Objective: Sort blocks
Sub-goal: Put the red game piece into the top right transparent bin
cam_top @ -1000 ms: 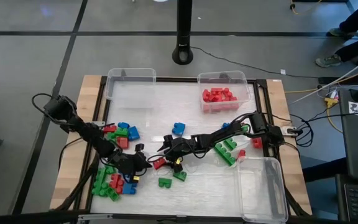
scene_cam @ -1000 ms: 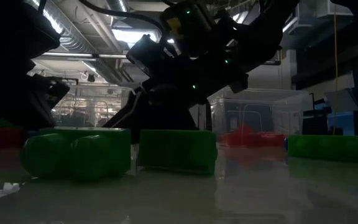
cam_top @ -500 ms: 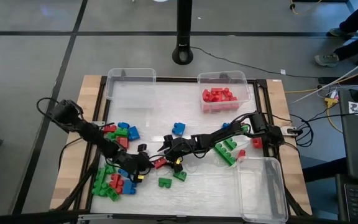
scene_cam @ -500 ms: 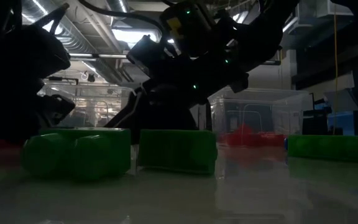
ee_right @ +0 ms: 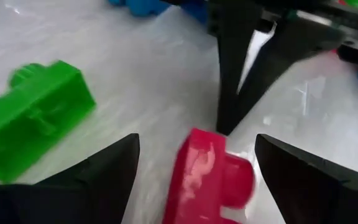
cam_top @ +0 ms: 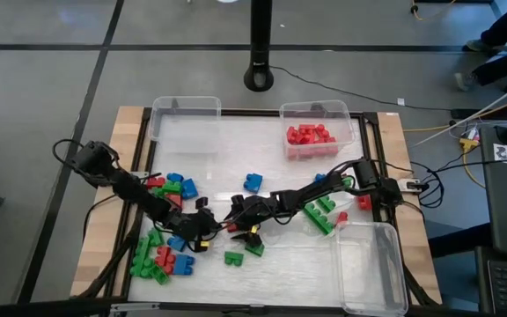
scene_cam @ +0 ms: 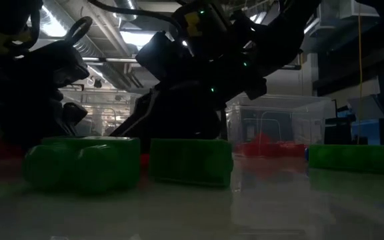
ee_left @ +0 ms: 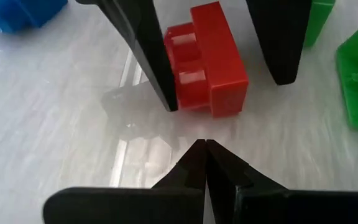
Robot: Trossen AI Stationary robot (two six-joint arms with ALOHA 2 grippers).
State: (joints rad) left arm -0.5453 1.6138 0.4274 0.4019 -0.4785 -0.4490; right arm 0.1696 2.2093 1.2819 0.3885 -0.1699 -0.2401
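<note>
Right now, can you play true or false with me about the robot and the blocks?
1. A red block lies between the open fingers of the right gripper. True.
2. The left gripper is wide open. False: its fingers are shut together, pointing at the red block.
3. The bin with red blocks sits at the table's far side. True.
4. The near right bin is full of green blocks. False: no blocks show in it.
5. A green block lies on the table close to the right gripper. True.
</note>
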